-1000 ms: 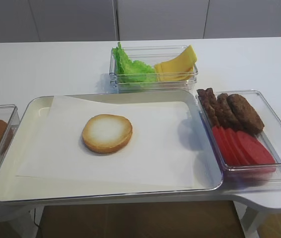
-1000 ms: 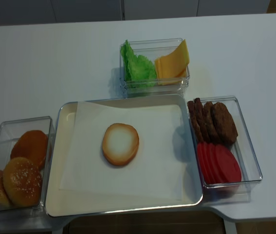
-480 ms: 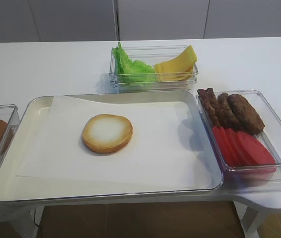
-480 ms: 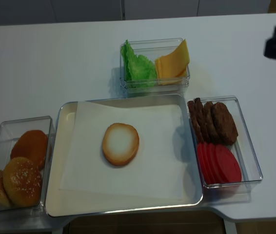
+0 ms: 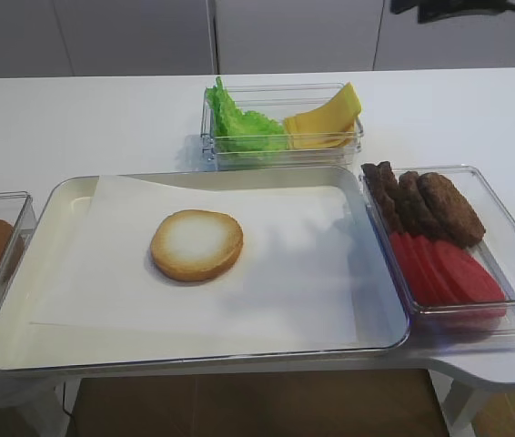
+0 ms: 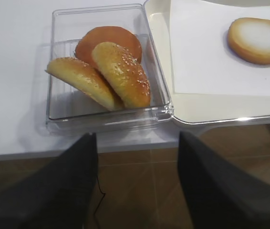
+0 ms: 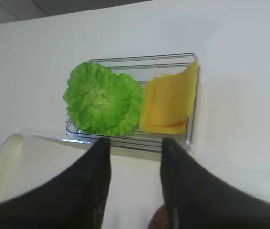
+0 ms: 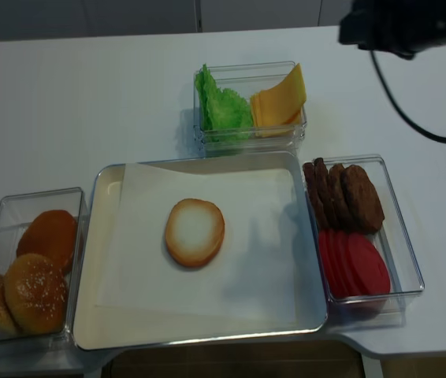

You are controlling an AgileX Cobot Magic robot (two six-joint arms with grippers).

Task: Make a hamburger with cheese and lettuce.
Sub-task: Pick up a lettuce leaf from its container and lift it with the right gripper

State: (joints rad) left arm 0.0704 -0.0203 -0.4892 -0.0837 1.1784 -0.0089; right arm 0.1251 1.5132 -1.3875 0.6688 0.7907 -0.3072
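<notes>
On the white worktop (image 5: 85, 118) a metal tray (image 5: 21, 341) lined with white paper (image 5: 285, 273) carries the hamburger (image 5: 196, 245), so far a lone bun half with its pale cut face up, lying a little toward 9 o'clock of the tray's middle. At 12 o'clock of the tray stands a clear box (image 8: 248, 77) holding the lettuce (image 7: 104, 98) on its 9 o'clock side and the cheese (image 7: 169, 101) slices leaning at its 3 o'clock side. At 3 o'clock of the tray another clear box (image 5: 503, 218) holds brown patties (image 5: 426, 205) with red tomato slices (image 5: 444, 270) nearer the camera. At 9 o'clock a third box (image 6: 61, 71) holds sesame buns (image 6: 118, 71).

The right pincer (image 7: 134, 183) hangs over the worktop's far right part, jaws moderately apart with nothing between them. The left pincer (image 6: 137, 183) hovers off the worktop's near edge, jaws wide, gripping nothing.
</notes>
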